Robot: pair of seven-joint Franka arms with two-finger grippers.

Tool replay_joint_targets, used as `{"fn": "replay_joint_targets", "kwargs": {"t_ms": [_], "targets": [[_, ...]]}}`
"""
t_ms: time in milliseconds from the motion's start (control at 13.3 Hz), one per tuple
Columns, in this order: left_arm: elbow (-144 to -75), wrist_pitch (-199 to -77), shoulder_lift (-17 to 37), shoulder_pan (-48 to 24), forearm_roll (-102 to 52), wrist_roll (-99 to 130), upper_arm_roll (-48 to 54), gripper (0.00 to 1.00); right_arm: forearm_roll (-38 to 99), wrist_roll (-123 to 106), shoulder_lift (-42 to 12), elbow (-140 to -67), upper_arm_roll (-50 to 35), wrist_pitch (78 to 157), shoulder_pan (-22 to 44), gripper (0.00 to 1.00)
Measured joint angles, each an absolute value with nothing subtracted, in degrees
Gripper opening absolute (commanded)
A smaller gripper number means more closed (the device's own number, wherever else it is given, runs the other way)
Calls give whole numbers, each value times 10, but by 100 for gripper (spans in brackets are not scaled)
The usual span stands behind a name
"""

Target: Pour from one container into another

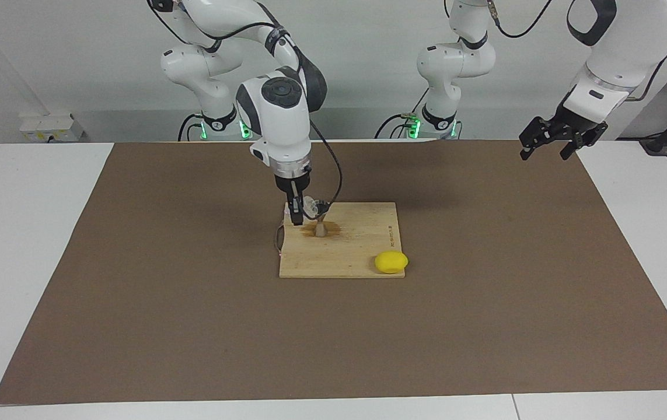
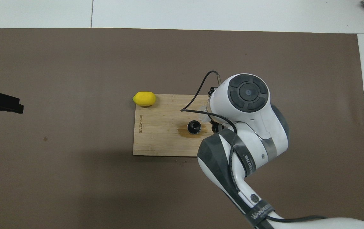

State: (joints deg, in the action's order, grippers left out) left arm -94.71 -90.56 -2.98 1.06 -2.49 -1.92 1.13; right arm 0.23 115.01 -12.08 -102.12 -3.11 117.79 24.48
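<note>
A small clear plastic cup [image 1: 311, 205] is tilted in my right gripper [image 1: 304, 212], just above the metal jigger [image 1: 321, 228]. The jigger stands upright on a wooden board [image 1: 362, 248], in a brown wet patch. In the overhead view the jigger's dark mouth [image 2: 194, 127] shows beside the right arm's wrist, which hides most of the cup [image 2: 204, 117]. My left gripper [image 1: 550, 147] hangs open and empty in the air over the mat's edge at the left arm's end, and waits.
A yellow lemon [image 1: 391, 262] lies at the board's corner farther from the robots, toward the left arm's end; it also shows in the overhead view [image 2: 144, 98]. The board [image 2: 159, 140] lies on a brown mat [image 1: 193, 303]. A cable loops from the right wrist.
</note>
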Motion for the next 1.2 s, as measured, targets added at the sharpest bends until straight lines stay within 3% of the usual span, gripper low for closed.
{"fn": "replay_joint_targets", "kwargs": {"t_ms": [525,900,1200], "targets": [[-947,-906,-30,11,-25,-18,11,100,111,1143,-100,-1053,-30,1212,165,5],[-947,-906,-30,11,-24,-17,11,100,202,1088,-86,-1121,-30,1298,102,3],[-947,-906,-30,11,-24,-16,11,100,342,899,-75,-1189,-29,1341,31,1]]}}
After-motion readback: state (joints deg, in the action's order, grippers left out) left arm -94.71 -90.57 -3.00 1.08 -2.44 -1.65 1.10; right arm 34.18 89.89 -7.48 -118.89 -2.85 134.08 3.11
